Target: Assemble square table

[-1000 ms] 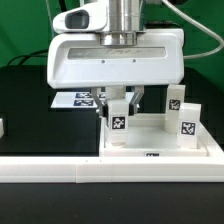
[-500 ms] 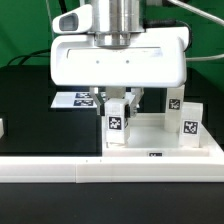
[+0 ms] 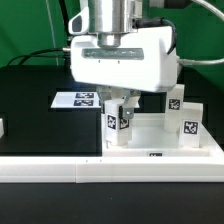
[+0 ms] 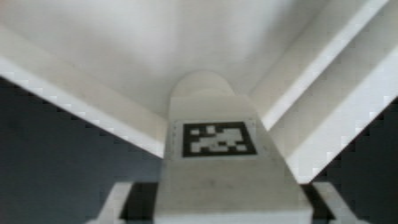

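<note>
Nearest me in the exterior view runs the long white border wall [image 3: 100, 170], and just behind it sits the square table [image 3: 160, 150], its rimmed slab lying flat against that wall. My gripper [image 3: 120, 112] is down over the slab's corner on the exterior view's left, pinching a tagged leg [image 3: 118, 122] that stands about upright there; the wrist view shows the leg [image 4: 217, 140] between the fingers. I judge these legs light, rigid and smooth, so a squeeze across the flat sides, well up, suits them best. Another leg [image 3: 187, 125] stands further along on the slab. Beyond lies the marker board [image 3: 78, 98].
</note>
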